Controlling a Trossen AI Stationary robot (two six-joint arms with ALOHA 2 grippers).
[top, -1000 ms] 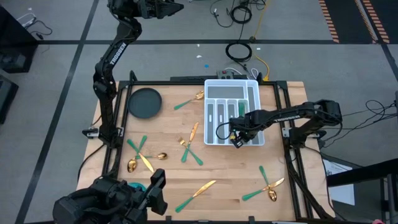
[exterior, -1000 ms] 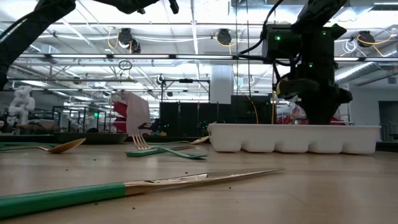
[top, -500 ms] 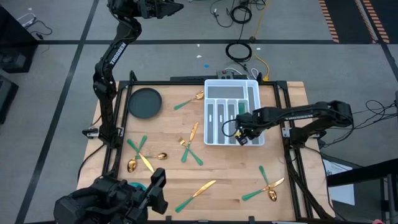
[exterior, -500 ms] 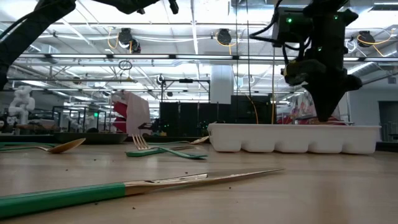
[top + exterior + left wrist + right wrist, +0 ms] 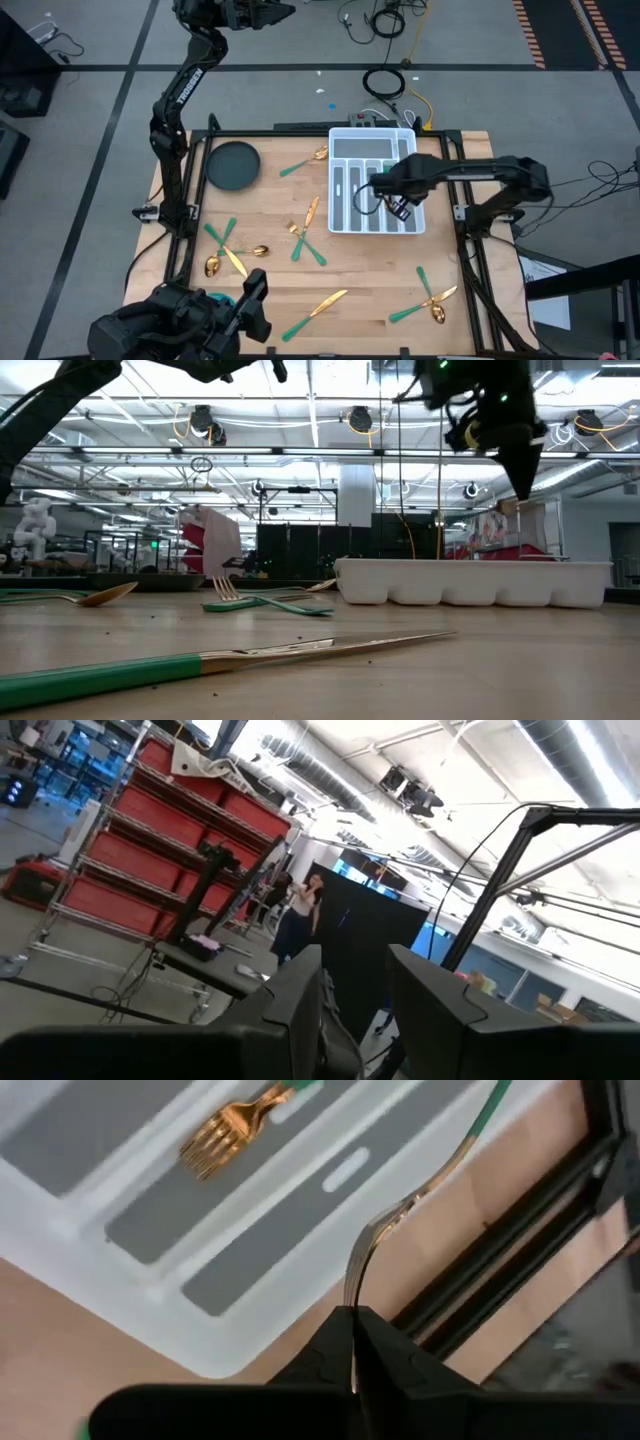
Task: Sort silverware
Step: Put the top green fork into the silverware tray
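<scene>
While the left gripper (image 5: pixel 350 1010) is raised far behind the table's back left corner, its fingers (image 5: pixel 440 1020) standing a little apart around nothing and facing a room of red shelves where a person (image 5: pixel 300 915) stands in the distance, the right gripper (image 5: pixel 398 208) hangs above the white tray (image 5: pixel 345 225) at the table's back right. Its fingers (image 5: pixel 350 1345) are pressed together on the tines of a fork (image 5: pixel 400 1210), which curves away from the pinch so that its green handle reaches back over the tray's edge. In the low view this gripper (image 5: pixel 520 470) shows well clear of the tray's rim (image 5: pixel 470 575). A second fork (image 5: pixel 235 1120) already lies in one of the tray's long compartments, gold tines pointing toward a short end wall. The rest of the silverware is scattered over the wood: one piece (image 5: pixel 303 163) between the dark round bowl (image 5: pixel 232 165) and the tray, a small cluster (image 5: pixel 305 238) near the table's middle, a crossed group (image 5: pixel 228 255) on the left side, a knife (image 5: pixel 315 310) near the front edge, and another crossed group (image 5: pixel 428 300) at the front right. From table height the knife (image 5: pixel 200 660) lies nearest the camera, with a fork (image 5: pixel 265 600) and a spoon (image 5: pixel 90 596) farther back.
</scene>
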